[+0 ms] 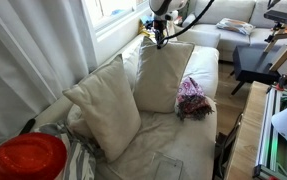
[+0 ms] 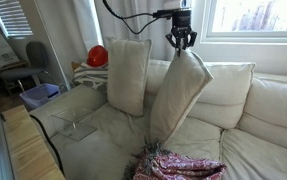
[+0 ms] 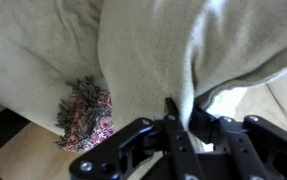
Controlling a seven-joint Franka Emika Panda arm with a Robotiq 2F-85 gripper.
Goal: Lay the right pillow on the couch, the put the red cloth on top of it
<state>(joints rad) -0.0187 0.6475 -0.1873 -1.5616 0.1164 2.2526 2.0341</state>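
Now, gripper (image 2: 180, 40) w/ jaws clamped on top edge of the right pillow (image 2: 176, 95), which stands upright on the couch (image 2: 268, 105) seat, prob. so it can be tipped flat; the red cloth (image 2: 180, 165) lies near it at seat front, waiting its turn.

Bigger cream pillow (image 1: 103, 105), glossy red round object (image 1: 25, 158) nearby
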